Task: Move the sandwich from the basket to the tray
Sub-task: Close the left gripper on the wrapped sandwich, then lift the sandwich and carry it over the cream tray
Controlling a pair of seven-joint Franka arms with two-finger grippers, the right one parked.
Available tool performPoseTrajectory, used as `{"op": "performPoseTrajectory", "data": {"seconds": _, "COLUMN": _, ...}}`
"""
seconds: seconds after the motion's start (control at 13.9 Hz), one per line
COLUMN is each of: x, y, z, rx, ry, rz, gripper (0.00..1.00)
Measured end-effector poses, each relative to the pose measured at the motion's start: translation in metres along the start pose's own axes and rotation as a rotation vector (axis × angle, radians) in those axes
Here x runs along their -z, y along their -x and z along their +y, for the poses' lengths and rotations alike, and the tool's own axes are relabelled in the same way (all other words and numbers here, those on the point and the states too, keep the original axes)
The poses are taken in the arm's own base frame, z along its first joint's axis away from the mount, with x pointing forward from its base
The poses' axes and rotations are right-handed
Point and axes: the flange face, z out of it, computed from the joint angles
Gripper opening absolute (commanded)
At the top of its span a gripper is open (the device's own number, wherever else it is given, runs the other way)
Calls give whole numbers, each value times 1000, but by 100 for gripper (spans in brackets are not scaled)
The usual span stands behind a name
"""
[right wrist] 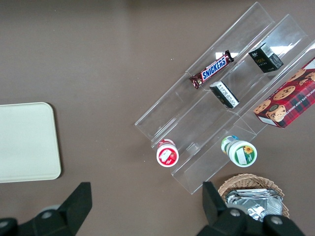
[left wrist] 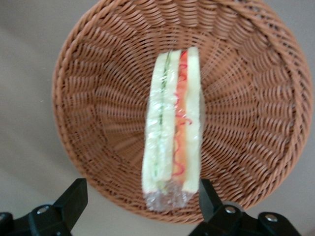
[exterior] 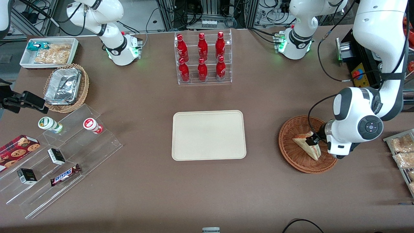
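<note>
Down in the basket [exterior: 296, 155] sits the left arm's tool [exterior: 313, 140], its dark fingers [left wrist: 74, 199] spread wide, one on each side of the sandwich [exterior: 307, 146]; one finger seems to lie close against the bread and the other stands clear of it, so nothing is pinched. The sandwich lies in the basket, wrapped in clear film, with its cut side showing green filling in one half and red and orange in the other. The basket is round and woven, orange-brown, and stands on the brown bench [exterior: 207, 194] near the working arm's end. The tray [exterior: 208, 135] lies flat in the middle of the bench, well apart from the basket, with nothing on it. Farther from the front camera than the tray stands a clear rack of red bottles [exterior: 202, 58]. Toward the parked arm's end of the bench there is a lighter wicker basket with foil trays [exterior: 64, 87], a white bin of snacks [exterior: 48, 53] at the corner, and a stepped clear display stand [exterior: 61, 161] that carries a chocolate bar [exterior: 65, 175], two small dark boxes [exterior: 56, 156], a cookie box [exterior: 17, 147] and two small round cups [exterior: 93, 125].
</note>
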Motion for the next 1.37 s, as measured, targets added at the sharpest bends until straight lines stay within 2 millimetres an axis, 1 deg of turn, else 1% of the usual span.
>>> {"op": "performPoseTrajectory", "data": {"seconds": 0.36, "x": -23, "y": -6, "z": 11, "rx": 38, "ry": 25, "rz": 8, "gripper": 100}}
{"op": "performPoseTrajectory", "data": {"seconds": 0.51, "x": -36, "y": -3, "z": 21, "rx": 59, "ry": 35, "rz": 10, "gripper": 100}}
{"op": "performPoseTrajectory", "data": {"seconds": 0.58, "x": -42, "y": 0, "z": 27, "rx": 63, "ry": 36, "rz": 10, "gripper": 92}}
{"op": "performPoseTrajectory", "data": {"seconds": 0.65, "x": -48, "y": 3, "z": 33, "rx": 66, "ry": 37, "rz": 9, "gripper": 52}}
{"op": "performPoseTrajectory", "data": {"seconds": 0.72, "x": -52, "y": 4, "z": 35, "rx": 71, "ry": 37, "rz": 7, "gripper": 38}}
{"op": "performPoseTrajectory", "data": {"seconds": 0.94, "x": -54, "y": 2, "z": 34, "rx": 95, "ry": 34, "rz": 4, "gripper": 14}}
{"op": "performPoseTrajectory", "data": {"seconds": 1.23, "x": -53, "y": 2, "z": 33, "rx": 97, "ry": 35, "rz": 7, "gripper": 13}}
{"op": "performPoseTrajectory", "data": {"seconds": 1.37, "x": -45, "y": 5, "z": 37, "rx": 87, "ry": 41, "rz": 15, "gripper": 13}}
